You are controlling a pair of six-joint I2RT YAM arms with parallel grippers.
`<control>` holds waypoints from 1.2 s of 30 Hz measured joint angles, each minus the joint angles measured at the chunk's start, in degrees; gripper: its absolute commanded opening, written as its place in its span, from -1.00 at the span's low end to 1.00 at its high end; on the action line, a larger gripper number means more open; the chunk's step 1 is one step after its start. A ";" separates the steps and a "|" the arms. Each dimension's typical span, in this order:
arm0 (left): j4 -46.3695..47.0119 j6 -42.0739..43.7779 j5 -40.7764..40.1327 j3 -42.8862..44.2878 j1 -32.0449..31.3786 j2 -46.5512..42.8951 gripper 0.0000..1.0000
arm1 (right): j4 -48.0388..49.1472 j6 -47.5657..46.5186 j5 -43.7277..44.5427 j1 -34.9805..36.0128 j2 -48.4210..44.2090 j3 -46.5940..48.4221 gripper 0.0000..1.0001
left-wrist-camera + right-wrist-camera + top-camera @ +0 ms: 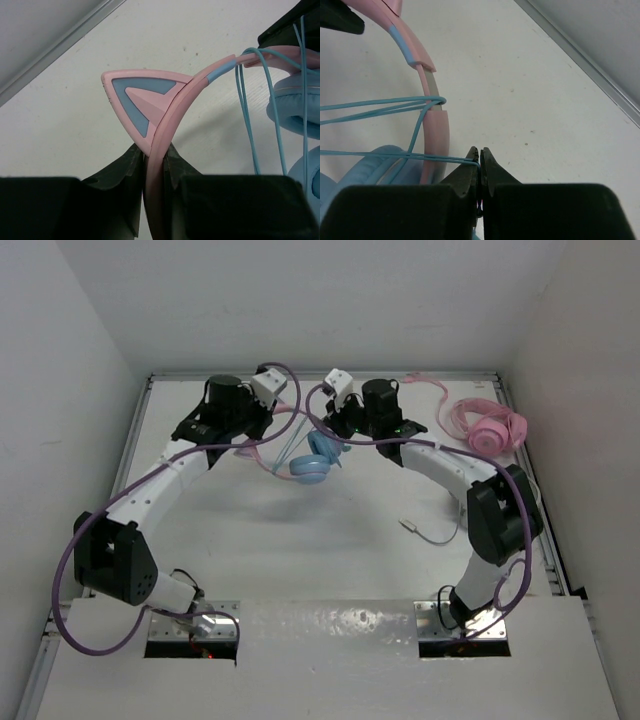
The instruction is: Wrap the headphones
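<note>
Left claw [156, 161] is pinching the pink headband [172, 107] just under the cat ear [135, 97], headphones [312, 464] being held at the surface's [300, 550] far middle. Right claw [480, 161] is clamping the blue cable [375, 104]; I'd be looping it snug around the band, no slack.

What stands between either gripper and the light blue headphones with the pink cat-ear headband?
Nothing visible. The left gripper is shut on the pink headband beside the cat ear, and the right gripper is shut on the thin blue cable. The all-pink headphones lie apart at the far right.
</note>
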 measured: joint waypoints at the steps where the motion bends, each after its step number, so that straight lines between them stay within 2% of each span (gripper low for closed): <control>1: -0.17 -0.28 0.46 0.57 0.00 0.00 -1.00 | 1.20 1.42 -1.95 -0.81 -0.04 -0.57 -1.00; 9: -2.12 -2.14 3.80 1.33 0.00 0.00 -1.00 | 6.99 8.59 -10.91 -2.99 -0.07 -0.94 -1.00; 15: -2.60 -2.10 4.39 1.40 0.02 0.00 -1.00 | 9.05 11.82 -11.80 -3.02 0.24 -0.44 -1.00; 34: -2.47 -1.70 6.36 1.99 0.04 0.02 -1.00 | 8.28 13.05 -15.58 -3.02 6.88 6.62 -1.00; 36: -2.82 -1.75 6.19 1.99 0.04 0.02 -1.00 | 8.24 12.98 -15.91 -3.02 7.41 6.62 -0.86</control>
